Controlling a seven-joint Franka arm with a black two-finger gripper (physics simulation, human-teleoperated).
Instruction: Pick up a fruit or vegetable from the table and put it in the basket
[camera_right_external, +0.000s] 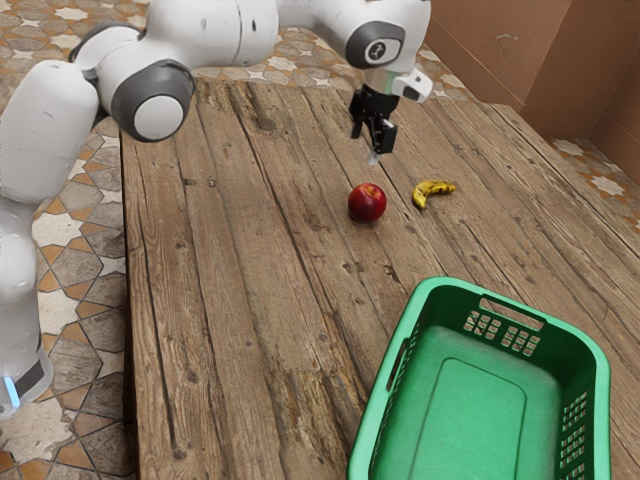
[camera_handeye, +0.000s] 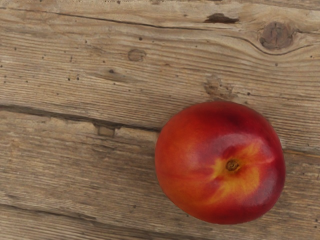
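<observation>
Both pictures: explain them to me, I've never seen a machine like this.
The machine is a white jointed robot arm, with a black gripper, its "hand", at the end.

The exterior view is taken from beside the arm, which comes in from that view's upper left and reaches over a wooden table. On the table are a round red fruit, a curved yellow banana next to it, and a green basket with slotted sides.

The wrist view comes from a camera on the hand itself. It looks at the same red fruit up close, with its orange-yellow patch around the stem hollow.

Neither fruit is held: both rest on the wood, with the gripper above.
</observation>
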